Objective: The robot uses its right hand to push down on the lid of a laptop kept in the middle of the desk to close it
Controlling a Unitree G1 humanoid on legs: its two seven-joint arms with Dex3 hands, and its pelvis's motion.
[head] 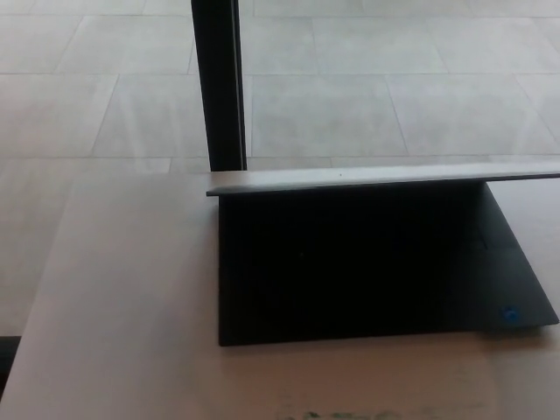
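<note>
Thin black laptop (376,271) mid pale desk (122,306), silver lid (376,178) part-lowered, still ajar. Neither hand in view — fingers cannot tell. Risks: off-centre push skews base; fast press slams lid; right edge out of frame.
</note>
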